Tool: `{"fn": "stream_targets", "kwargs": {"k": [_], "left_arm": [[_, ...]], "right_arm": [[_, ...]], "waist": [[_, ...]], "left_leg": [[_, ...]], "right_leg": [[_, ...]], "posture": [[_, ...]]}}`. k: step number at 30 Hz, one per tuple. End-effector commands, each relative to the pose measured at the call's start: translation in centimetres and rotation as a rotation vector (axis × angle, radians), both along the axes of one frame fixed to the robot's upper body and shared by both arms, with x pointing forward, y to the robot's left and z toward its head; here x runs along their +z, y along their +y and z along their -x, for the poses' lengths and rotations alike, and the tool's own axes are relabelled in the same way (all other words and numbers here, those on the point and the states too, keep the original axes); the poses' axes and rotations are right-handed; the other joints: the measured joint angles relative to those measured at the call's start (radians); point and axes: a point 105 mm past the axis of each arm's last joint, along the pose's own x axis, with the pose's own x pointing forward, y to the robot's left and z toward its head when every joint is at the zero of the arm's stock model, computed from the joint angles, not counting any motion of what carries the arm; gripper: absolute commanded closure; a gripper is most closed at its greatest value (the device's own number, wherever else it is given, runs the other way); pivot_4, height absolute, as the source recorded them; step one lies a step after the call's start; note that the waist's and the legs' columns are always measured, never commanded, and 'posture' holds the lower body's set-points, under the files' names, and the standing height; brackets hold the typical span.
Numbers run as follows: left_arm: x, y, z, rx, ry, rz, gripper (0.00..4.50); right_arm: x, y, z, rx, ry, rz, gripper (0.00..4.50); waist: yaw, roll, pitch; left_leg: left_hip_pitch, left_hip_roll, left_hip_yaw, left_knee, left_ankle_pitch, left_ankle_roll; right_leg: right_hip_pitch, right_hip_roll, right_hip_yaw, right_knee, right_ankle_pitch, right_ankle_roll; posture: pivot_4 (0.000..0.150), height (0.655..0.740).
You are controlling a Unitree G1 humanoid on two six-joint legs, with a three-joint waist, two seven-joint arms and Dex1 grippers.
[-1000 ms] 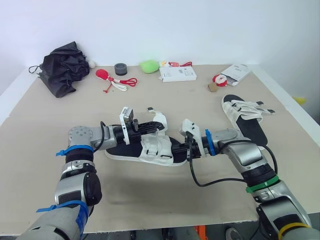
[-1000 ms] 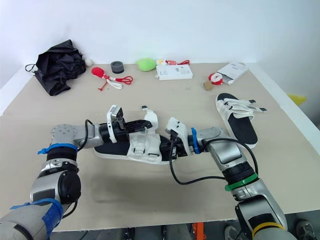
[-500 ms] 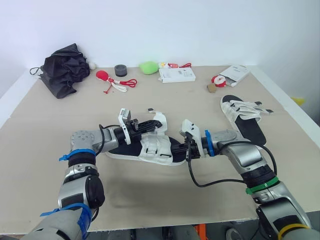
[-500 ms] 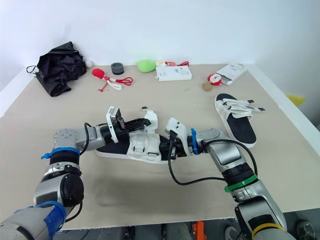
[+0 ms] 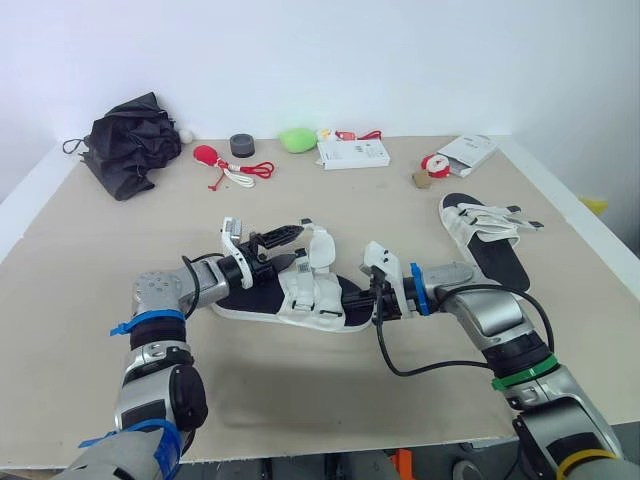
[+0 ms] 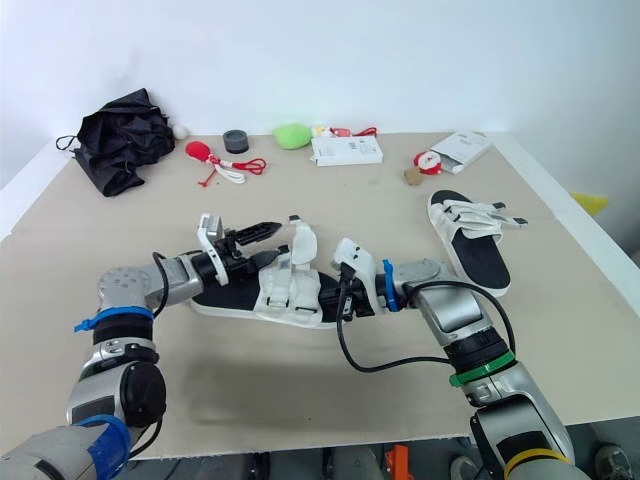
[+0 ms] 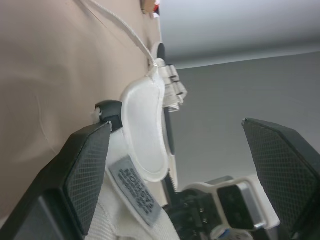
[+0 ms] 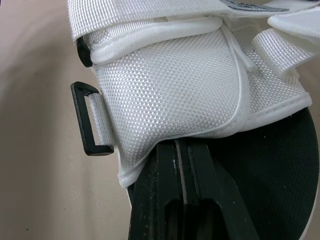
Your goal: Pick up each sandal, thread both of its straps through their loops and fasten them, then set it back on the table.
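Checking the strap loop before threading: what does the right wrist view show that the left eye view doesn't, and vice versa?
Right wrist: the black loop close up, unthreaded, beside the white pad. Left eye: the second sandal, the left gripper open at a raised strap. Both: the near sandal, with the right gripper shut at it.

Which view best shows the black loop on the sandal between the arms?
The right wrist view: the black loop is close and whole. The eye views show it only small; the left wrist view shows a strap flap.
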Motion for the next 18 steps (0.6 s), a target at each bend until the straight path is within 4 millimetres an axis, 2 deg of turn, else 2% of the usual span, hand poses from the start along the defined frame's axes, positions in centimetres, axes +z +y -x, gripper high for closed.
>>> {"fn": "stream_targets", "kwargs": {"k": [1,7,12,16,18], "left_arm": [[-3.6,0.7,0.2,0.032,0.115,-0.129,0.06],[-1.4,0.8,-1.2,0.050,0.039,-0.115,0.06],[2.7,0.6,-2.9,0.056,-0.021,-0.050,0.06],[1.4,-0.7,-3.3,0.023,0.054,-0.205,0.06],[1.4,-0.9,-3.8,0.044,0.062,-0.208,0.06]], "right_arm": [[-1.7,-0.2,0.6,-0.006,0.064,0.035,4.50],[-1.8,-0.2,0.6,-0.010,0.065,0.032,4.50],[-1.8,-0.2,0.6,-0.012,0.067,0.030,4.50],[-1.8,-0.2,0.5,-0.014,0.064,0.026,4.50],[-1.8,-0.1,0.5,-0.014,0.062,0.025,4.50]], "waist": [[0.000,0.000,0.000],[0.001,0.000,0.000],[0.001,-0.003,0.003],[-0.001,-0.005,0.004],[-0.001,-0.006,0.005]], "left_leg": [[0.000,0.000,0.000,0.000,0.000,0.000],[0.000,0.000,-0.001,-0.001,0.000,0.000],[-0.002,0.000,-0.003,-0.001,0.000,0.000],[-0.008,0.000,-0.003,-0.001,0.000,0.000],[-0.013,0.000,-0.003,-0.001,0.001,0.001]], "right_leg": [[0.000,0.000,0.000,0.000,0.000,0.000],[0.000,0.000,-0.002,0.000,0.000,0.000],[-0.001,0.000,-0.003,0.000,0.000,0.000],[-0.006,0.000,-0.004,-0.001,-0.001,0.001],[-0.010,0.001,-0.003,-0.001,-0.001,0.001]], "posture": [[0.150,0.7400],[0.150,0.7400],[0.150,0.7400],[0.150,0.7400],[0.150,0.7400]]}}
